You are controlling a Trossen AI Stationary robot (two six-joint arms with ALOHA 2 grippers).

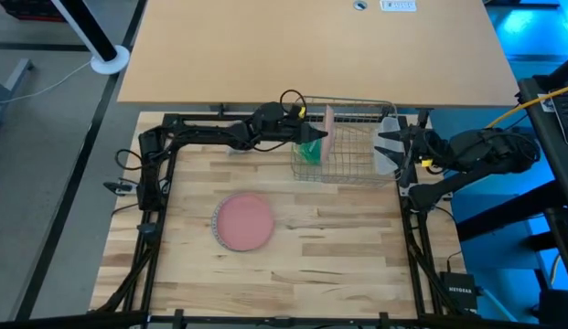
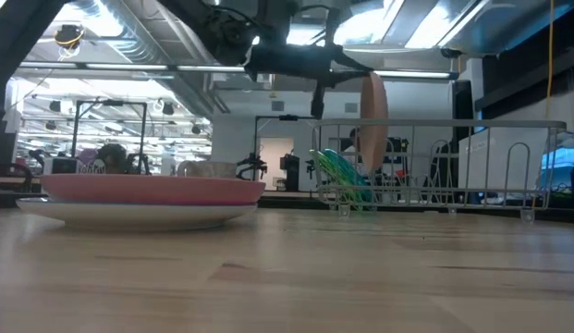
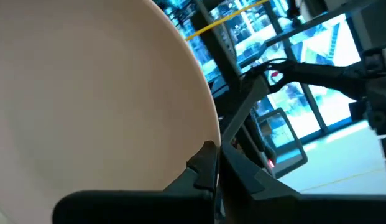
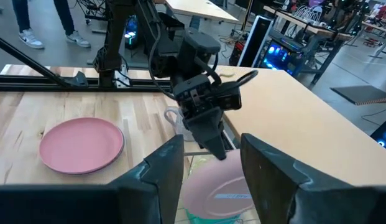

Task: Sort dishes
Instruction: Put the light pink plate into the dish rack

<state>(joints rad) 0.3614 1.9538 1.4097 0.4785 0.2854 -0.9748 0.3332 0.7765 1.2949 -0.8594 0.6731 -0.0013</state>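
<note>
A pale pink plate (image 2: 372, 111) stands on edge over the wire rack (image 1: 352, 169), with my left gripper (image 1: 313, 134) shut on it. Its lower part dips below the rack's top rail (image 2: 453, 123). A green plate (image 2: 342, 176) leans between the wires at the rack's left end. Another pink plate (image 1: 244, 221) lies flat on a white plate (image 2: 139, 215) on the table's left half. My right gripper (image 1: 386, 142) stands open at the rack's right end, with nothing between its fingers. My left gripper pinches the plate's rim (image 3: 202, 134) between its two fingers (image 3: 202, 165), one on each face. It comes in level from the table's left. The plate stands upright, edge toward the table's near side. I cannot tell whether its lower edge touches the rack.
A translucent container (image 1: 386, 157) sits at the rack's right end, below my right gripper. Bare wood (image 1: 338, 265) stretches in front of the rack and right of the stacked plates. A tan tabletop (image 1: 311, 46) lies beyond the far edge.
</note>
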